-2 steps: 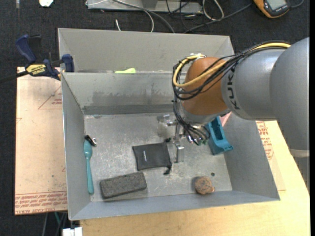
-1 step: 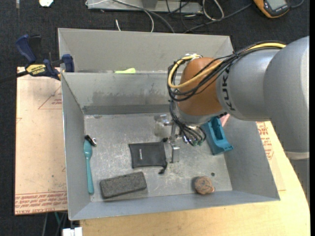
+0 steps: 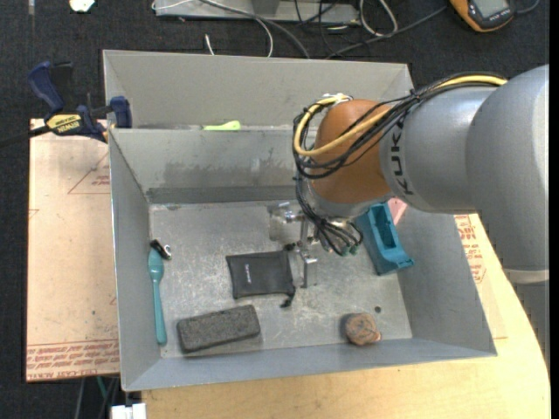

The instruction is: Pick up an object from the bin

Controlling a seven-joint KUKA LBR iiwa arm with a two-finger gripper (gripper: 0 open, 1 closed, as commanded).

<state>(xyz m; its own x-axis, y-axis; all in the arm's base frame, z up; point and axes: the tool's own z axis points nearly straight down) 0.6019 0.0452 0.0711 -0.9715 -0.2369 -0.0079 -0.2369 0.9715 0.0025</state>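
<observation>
Mid-floor of the bin [image 3: 129, 234]: flat black square piece [image 3: 258, 273], looks like a thin pouch or card, lying flat on the metal, slightly skewed. gripper [image 3: 300, 278] sits low at its right edge, touching or just off it, can't separate the two from this angle. Can't tell whether the pincer is spread or clenched either, wrist and cables block the view; nothing visibly gripped. My read: it's low at the edge because a piece that thin gives no sides to pinch from above, so an edge is the only way in. Risk is it slides on the bare metal instead of lifting

Neighbours: grey rectangular block [image 3: 218, 328] just front-left of the black piece, close but apart. Teal spoon [image 3: 157, 297] along the left wall, well apart. Brown stone-like lump [image 3: 360, 328] near the front right, clear of the arm. Blue plastic box-shaped part [image 3: 385, 238] leans tilted at the right wall, just beside the wrist, with something pink [image 3: 397, 208] behind it, too hidden to name. Yellow-green scrap [image 3: 222, 127] up at the back wall. Progress: nothing lifted yet, I'd call it approach/contact stage
</observation>
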